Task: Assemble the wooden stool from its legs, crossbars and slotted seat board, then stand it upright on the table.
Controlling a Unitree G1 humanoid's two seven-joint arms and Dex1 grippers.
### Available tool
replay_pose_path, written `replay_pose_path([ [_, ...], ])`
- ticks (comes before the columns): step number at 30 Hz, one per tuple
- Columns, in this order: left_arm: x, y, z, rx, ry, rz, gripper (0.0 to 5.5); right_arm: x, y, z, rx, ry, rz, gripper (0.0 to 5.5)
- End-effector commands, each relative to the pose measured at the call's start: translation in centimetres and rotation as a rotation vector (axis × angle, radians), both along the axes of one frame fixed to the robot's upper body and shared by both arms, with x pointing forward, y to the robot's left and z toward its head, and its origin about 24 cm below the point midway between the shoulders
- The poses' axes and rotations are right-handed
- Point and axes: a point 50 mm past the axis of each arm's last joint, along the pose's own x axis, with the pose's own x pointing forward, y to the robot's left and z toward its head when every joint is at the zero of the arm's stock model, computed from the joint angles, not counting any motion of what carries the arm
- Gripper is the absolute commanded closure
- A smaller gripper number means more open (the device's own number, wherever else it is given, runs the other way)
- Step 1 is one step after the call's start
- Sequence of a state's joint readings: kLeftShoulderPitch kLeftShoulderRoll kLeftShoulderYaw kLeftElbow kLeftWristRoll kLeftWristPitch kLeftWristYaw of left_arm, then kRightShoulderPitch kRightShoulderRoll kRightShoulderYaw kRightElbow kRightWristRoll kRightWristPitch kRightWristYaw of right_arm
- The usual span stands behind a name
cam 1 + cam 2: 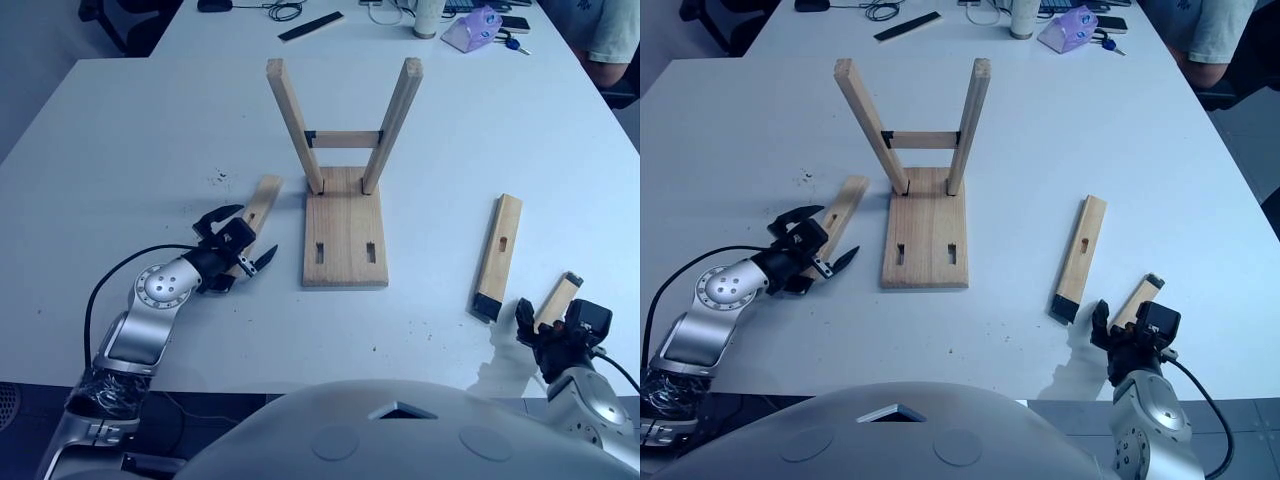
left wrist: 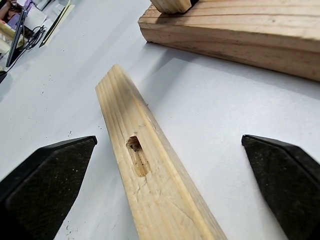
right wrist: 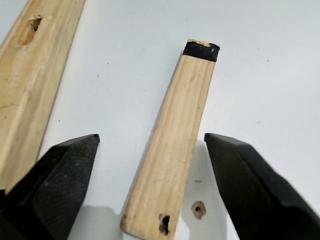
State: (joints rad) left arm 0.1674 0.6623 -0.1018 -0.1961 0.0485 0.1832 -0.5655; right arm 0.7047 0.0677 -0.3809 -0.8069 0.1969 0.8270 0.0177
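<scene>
Two upright legs (image 1: 297, 127) on seat board (image 1: 345, 250), perhaps slotted

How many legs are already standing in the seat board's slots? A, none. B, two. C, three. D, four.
B: two legs joined by a crossbar stand in the far end of the seat board, while its near slots are empty.

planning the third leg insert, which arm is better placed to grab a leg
Left, probably. The left end effector is open astride a loose leg lying beside the seat board. The right end effector straddles the short crossbar, farther from the board.
</scene>
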Motion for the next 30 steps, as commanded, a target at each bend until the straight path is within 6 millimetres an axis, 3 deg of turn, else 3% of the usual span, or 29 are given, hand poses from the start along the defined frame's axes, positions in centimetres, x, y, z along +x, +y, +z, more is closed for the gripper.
replay_pose_path([
  [1,-0.7,0.8,-1.4,0.055,0.112,-0.008,0.1,0.0,0.4,-0.7,0.053,0.008,-0.045,1.62],
  [19,0.7,0.3,0.5,-0.065,0.049,0.039,0.1,0.1,0.1,-1.5,0.097,0.004,-0.117,4.11],
  [22,0.7,0.5,0.5,-0.07,0.046,0.058,0.1,0.7,-0.1,-1.1,0.082,-0.017,-0.104,4.21],
  [24,1.0,0.5,1.1,-0.124,0.024,0.087,0.1,1.6,-1.0,-0.4,0.037,-0.06,-0.093,4.21],
  [26,2.3,0.5,3.3,-0.238,-0.116,0.15,0.1,3.3,-2.3,1.3,-0.036,-0.158,-0.064,4.21],
  [30,3.4,0.6,7.4,-0.438,-0.252,0.222,0.1,8.7,-4.0,7.7,-0.087,-0.571,0.058,4.21],
])
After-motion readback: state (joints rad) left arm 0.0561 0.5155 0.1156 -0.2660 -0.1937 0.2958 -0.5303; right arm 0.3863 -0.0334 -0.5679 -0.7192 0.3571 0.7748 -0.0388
